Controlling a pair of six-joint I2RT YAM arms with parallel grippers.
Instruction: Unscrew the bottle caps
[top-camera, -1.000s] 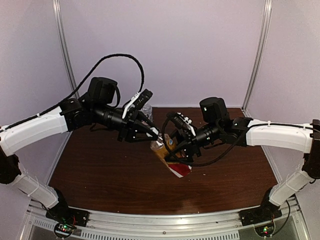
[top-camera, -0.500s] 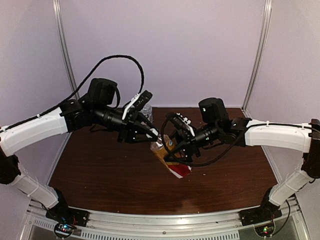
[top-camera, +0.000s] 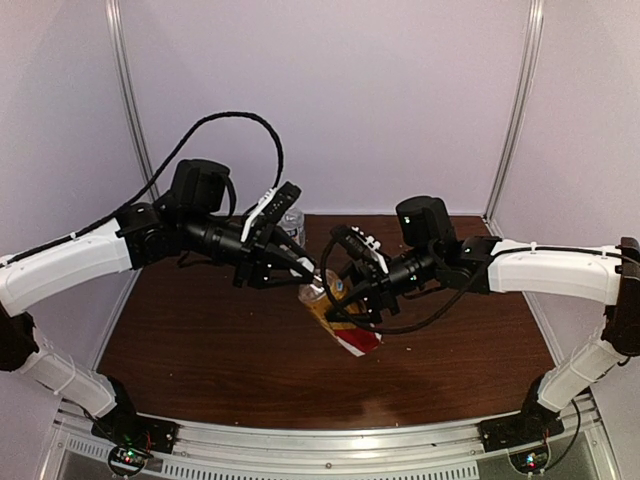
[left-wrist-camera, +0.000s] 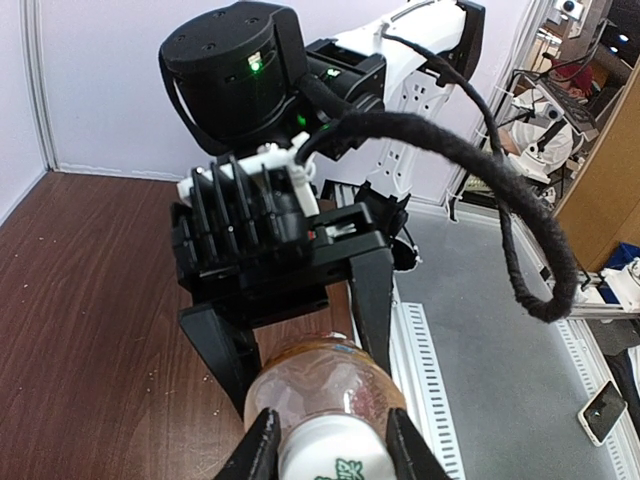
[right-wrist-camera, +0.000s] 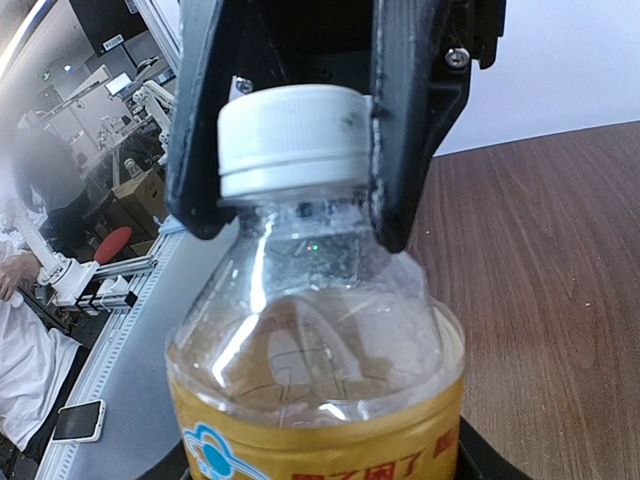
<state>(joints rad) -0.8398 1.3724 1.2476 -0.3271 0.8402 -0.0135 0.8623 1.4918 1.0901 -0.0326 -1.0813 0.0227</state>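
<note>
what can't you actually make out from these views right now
- Right gripper: whether it truly clamps the amber bottle; the bottle hides the contact in the right wrist view, top view too small.
- Bottle cap: whether it is loose; the left gripper, shut on it, covers its sides.
- Clear bottle: mostly hidden behind the left gripper in the top view; its cap unseen.

White bottle cap (right-wrist-camera: 290, 150), amber-brown bottle (right-wrist-camera: 310, 340), yellow label (right-wrist-camera: 320, 455) with red lettering and blue-white emblem, dark brown wood-grain table (right-wrist-camera: 560, 300)
</note>
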